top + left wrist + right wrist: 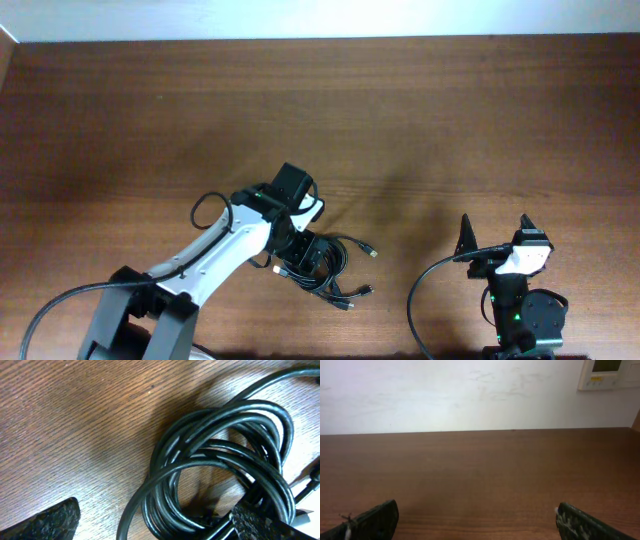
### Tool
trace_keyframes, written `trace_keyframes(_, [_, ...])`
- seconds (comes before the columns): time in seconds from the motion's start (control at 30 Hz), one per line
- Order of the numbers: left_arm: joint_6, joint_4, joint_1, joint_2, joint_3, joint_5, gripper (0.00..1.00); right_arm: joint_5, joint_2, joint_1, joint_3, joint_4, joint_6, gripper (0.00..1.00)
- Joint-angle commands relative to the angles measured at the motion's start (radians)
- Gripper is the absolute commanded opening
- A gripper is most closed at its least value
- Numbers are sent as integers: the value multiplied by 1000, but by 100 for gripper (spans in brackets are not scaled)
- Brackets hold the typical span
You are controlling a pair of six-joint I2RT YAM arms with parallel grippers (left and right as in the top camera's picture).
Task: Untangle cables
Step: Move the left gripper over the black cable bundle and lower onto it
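The cables lie as one tangled black bundle near the table's front middle, with small plug ends sticking out to the right. My left gripper is down over the bundle's left part. In the left wrist view the coiled cables fill the right half, and my left gripper stands open with its fingers on either side of the coil's lower loops, not closed on them. My right gripper hovers open at the front right, away from the cables. Between its fingertips only bare table shows, for the right gripper.
The wooden table runs back to a white wall with a small wall panel. A thick black arm cable loops beside the right arm's base. Another arm cable curves by the left arm's base.
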Motion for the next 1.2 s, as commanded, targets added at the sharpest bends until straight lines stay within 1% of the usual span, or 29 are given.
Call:
trace_keyframes(0.0, [-10, -1, -2, 9, 12, -18, 99, 9, -10, -6, -7, -5, 8, 99])
trace_keyframes(0.47, [-10, 113, -2, 9, -98, -33, 100, 9, -10, -6, -7, -5, 8, 99])
trace_keyframes(0.57, [-10, 143, -2, 9, -107, -33, 96, 9, -10, -6, -7, -5, 8, 99])
trace_keyframes(0.63, [-10, 154, -2, 9, -109, -33, 86, 9, -10, -6, -7, -5, 8, 99])
trace_keyframes(0.67, [-10, 158, -2, 9, -111, -33, 84, 9, -10, -6, -7, -5, 8, 99])
trace_keyframes(1.1, [-11, 165, -2, 9, -116, -33, 84, 9, -10, -6, -7, -5, 8, 99])
trace_keyframes(1.17, [-11, 169, -2, 9, -116, -33, 85, 9, -10, -6, -7, -5, 8, 99])
